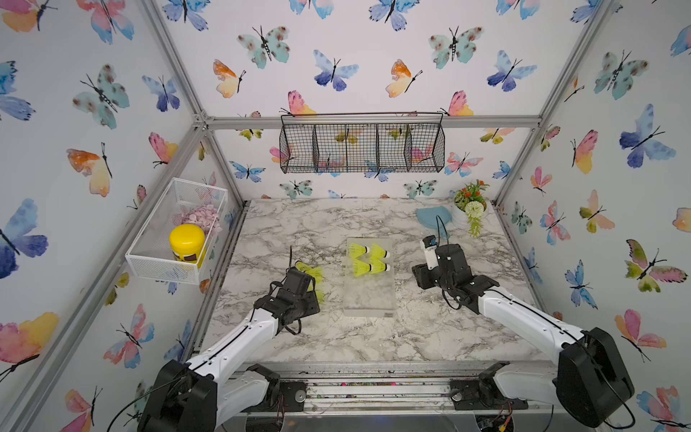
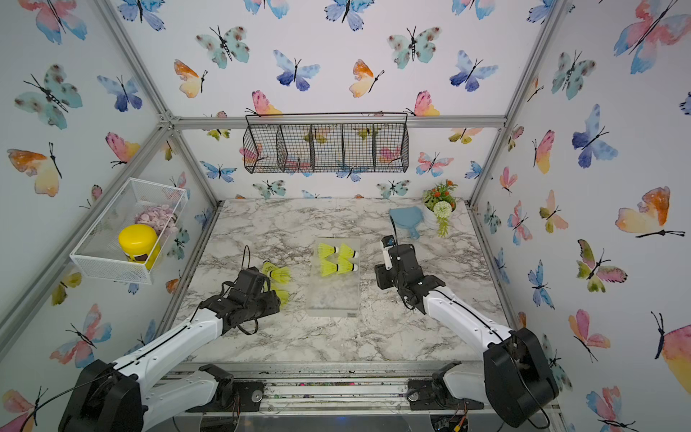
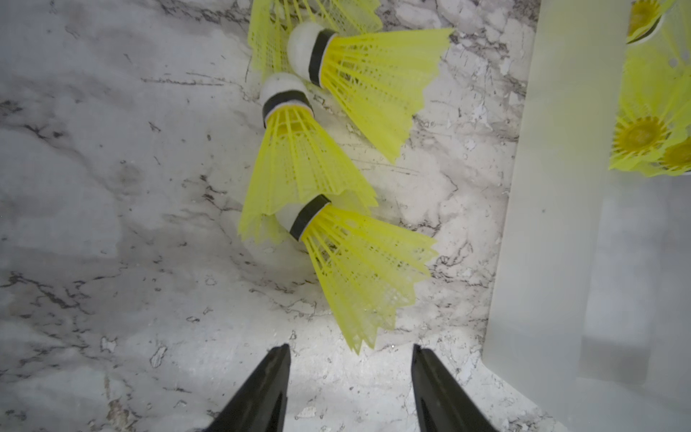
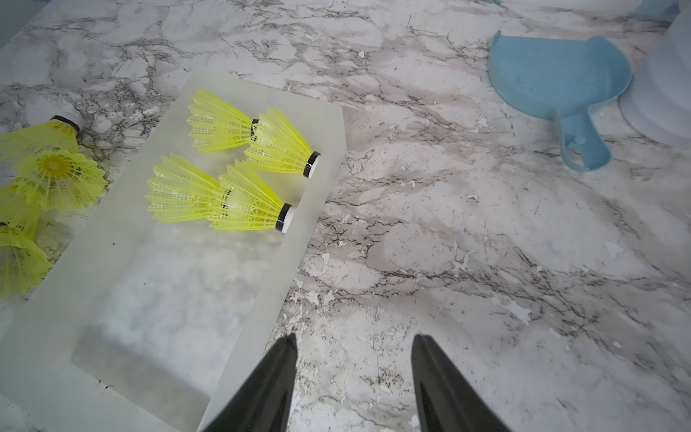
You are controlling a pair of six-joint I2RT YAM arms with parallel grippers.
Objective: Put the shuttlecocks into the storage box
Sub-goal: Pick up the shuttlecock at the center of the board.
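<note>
Left claw [image 3: 351, 374]: jaws apart, empty, over tabletop [image 3: 112, 224]. Loose shuttlecocks [image 3: 359, 269] clustered just ahead of fingertips, nearest skirt close, not touching. Storage box [image 3: 553, 224] just beside cluster, toward right arm. Right claw [image 4: 353, 374]: jaws apart, empty, beside box edge. Four boxed shuttlecocks [image 4: 239, 202] at box's far end, two nested pairs.
</note>
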